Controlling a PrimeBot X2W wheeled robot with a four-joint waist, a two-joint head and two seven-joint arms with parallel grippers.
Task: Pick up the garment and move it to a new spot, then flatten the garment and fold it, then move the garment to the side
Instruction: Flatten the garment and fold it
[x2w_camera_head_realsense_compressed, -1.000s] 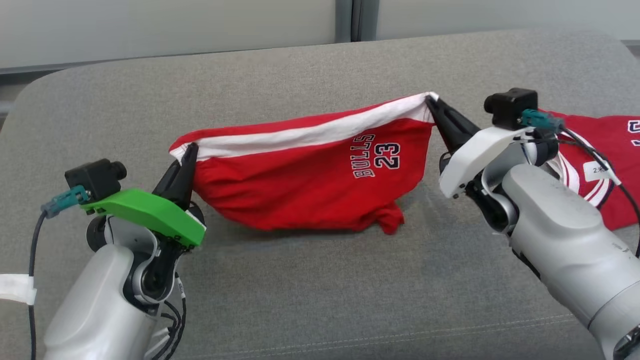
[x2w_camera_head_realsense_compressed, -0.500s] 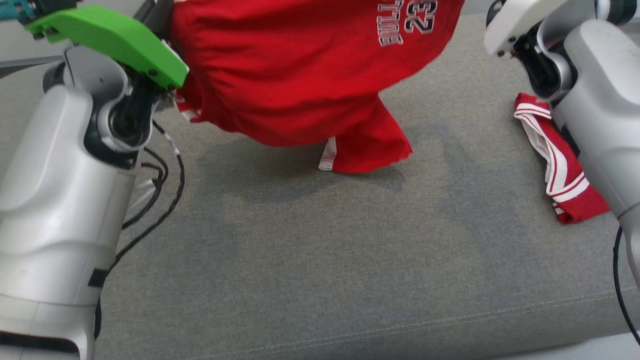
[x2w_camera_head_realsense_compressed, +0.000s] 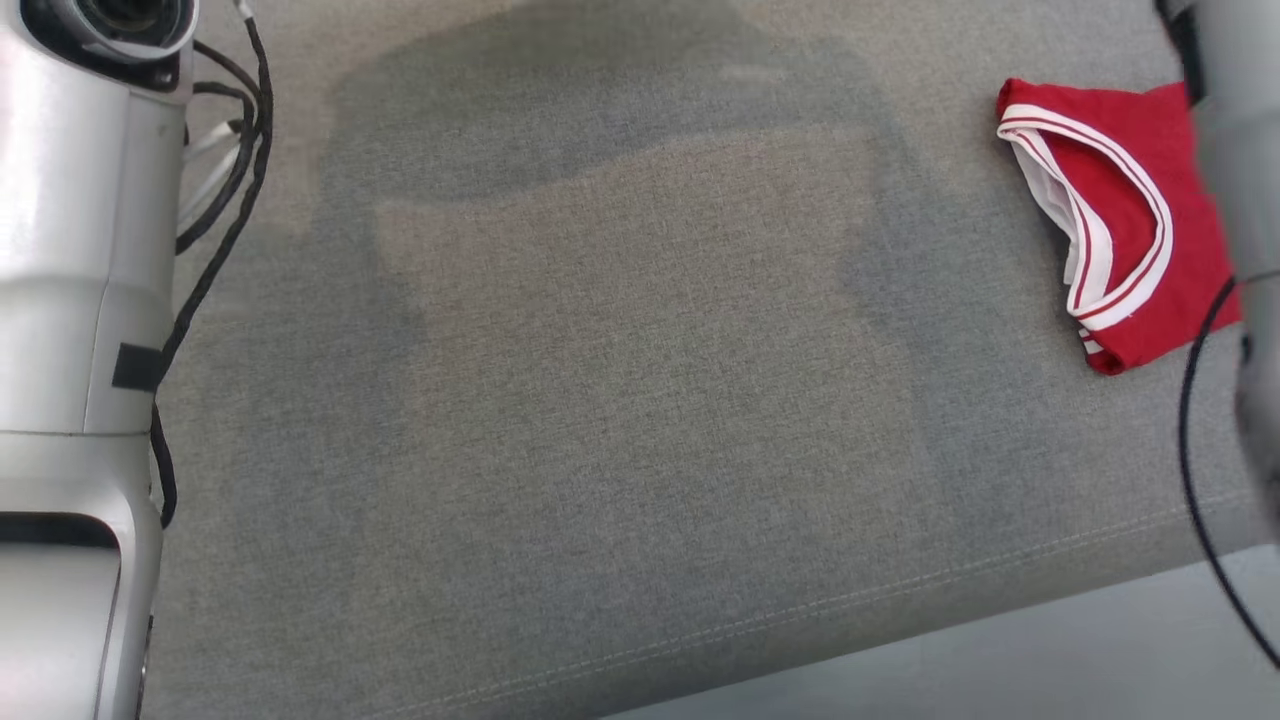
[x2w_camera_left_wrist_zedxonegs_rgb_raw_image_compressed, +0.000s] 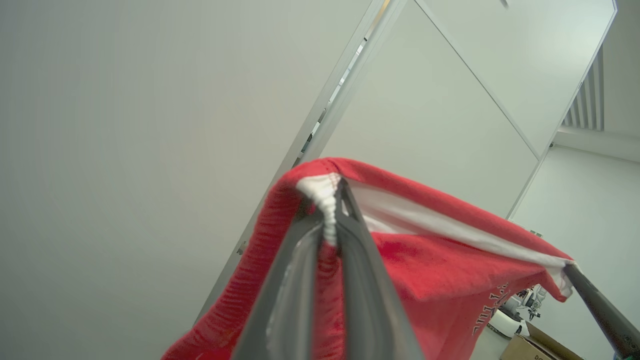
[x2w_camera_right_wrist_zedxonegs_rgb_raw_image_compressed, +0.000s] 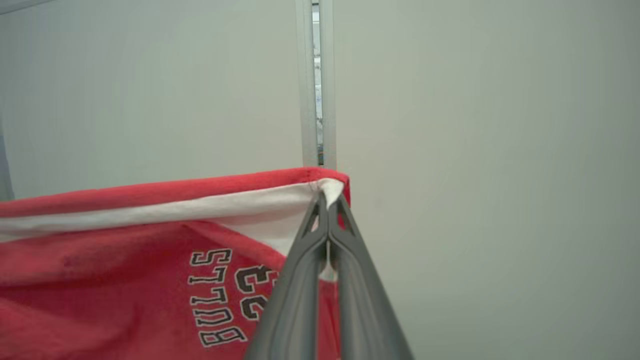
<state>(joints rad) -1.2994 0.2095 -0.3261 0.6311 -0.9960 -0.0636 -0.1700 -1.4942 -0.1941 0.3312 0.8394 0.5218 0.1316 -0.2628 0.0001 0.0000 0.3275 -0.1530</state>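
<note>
Pale wall panels (x2w_camera_right_wrist_zedxonegs_rgb_raw_image_compressed: 150, 100) behind; left end effector (x2w_camera_left_wrist_zedxonegs_rgb_raw_image_compressed: 335, 200) and right end effector (x2w_camera_right_wrist_zedxonegs_rgb_raw_image_compressed: 328, 200), raised, clamp opposite corners of the garment (x2w_camera_right_wrist_zedxonegs_rgb_raw_image_compressed: 100, 300).

The garment (x2w_camera_right_wrist_zedxonegs_rgb_raw_image_compressed: 100, 280), earlier sagging onto the cushion (x2w_camera_head_realsense_compressed: 640, 400), is now lifted clear between left pincer (x2w_camera_left_wrist_zedxonegs_rgb_raw_image_compressed: 334, 200) and right pincer (x2w_camera_right_wrist_zedxonegs_rgb_raw_image_compressed: 328, 201).
</note>
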